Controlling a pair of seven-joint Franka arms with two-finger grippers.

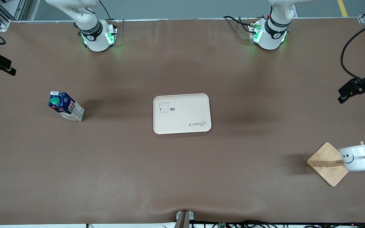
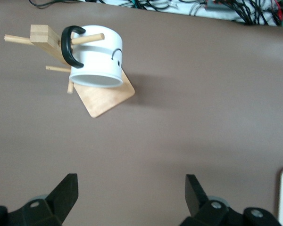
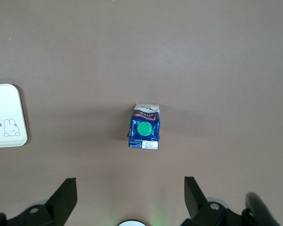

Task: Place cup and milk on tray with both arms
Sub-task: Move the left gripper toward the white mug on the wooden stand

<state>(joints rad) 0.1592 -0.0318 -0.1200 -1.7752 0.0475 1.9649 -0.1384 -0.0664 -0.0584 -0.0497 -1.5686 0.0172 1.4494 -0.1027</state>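
We record first the brown table, bare across most of its surface. At its middle lies the tray, flat, cream, with a small animal drawing in one corner and cursive lettering in another; nothing rests on it. Next in size we list the bamboo stand, at the left arm's end of the table and nearer the front camera than the tray; the cup hangs on one of its pegs by its black handle, smiley face showing, mouth tipped sideways. We then enter the milk, standing upright toward the right arm's end, well apart from the tray, its green cap on top. The left gripper hangs over bare table near the stand, fingers spread wide and holding nothing. The right gripper hangs over the table above the milk, its fingers likewise wide apart and empty.
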